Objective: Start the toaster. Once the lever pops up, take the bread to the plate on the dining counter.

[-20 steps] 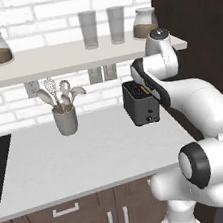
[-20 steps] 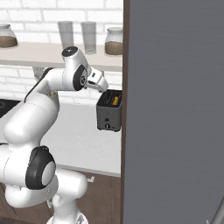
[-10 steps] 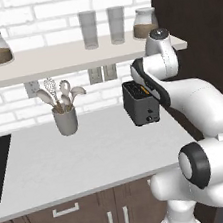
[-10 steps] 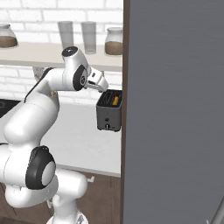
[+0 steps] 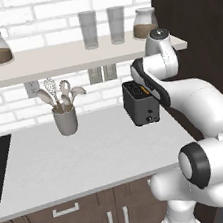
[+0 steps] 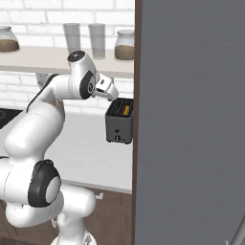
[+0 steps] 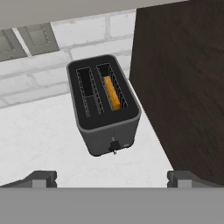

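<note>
Gripper (image 7: pixel 111 177) open, above toaster (image 7: pixel 105 105) with bread (image 7: pixel 111 92) inside.

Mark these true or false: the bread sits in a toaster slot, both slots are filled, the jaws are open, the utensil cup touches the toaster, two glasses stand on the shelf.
1. The bread sits in one slot of the toaster. True.
2. Both slots are filled. False: the other slot is empty.
3. The jaws of the gripper are open. True.
4. The utensil cup touches the toaster. False: bare counter lies between them.
5. Two glasses stand on the shelf. True.
</note>
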Robot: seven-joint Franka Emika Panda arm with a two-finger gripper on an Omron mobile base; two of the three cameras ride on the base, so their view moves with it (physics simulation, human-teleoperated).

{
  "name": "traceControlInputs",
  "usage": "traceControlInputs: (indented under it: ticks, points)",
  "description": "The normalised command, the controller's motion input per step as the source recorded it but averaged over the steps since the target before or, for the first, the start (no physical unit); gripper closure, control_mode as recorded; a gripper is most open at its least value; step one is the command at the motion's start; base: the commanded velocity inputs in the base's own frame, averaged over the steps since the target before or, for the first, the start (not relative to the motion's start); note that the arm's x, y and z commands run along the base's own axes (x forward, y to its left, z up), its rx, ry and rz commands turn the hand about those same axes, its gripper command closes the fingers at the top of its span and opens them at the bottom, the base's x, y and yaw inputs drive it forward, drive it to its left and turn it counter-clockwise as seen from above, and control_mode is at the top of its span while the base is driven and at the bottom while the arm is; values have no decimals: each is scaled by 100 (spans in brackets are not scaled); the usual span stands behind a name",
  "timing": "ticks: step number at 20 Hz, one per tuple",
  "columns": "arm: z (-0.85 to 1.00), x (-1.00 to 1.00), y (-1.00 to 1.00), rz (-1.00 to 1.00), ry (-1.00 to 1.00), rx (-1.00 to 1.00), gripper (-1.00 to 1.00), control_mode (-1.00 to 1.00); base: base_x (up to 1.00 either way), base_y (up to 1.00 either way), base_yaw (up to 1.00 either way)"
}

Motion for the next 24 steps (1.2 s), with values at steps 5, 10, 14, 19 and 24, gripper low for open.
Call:
traceControlInputs:
  ticks: [5,10,14,19,24]
  points:
    - [0,0,0,0,0,0,-100,-100,0,0,0]
    - [0,0,0,0,0,0,-100,-100,0,0,0]
    - [0,0,0,0,0,0,-100,-100,0,0,0]
    - [0,0,0,0,0,0,-100,-100,0,0,0]
    - [0,0,0,0,0,0,-100,-100,0,0,0]
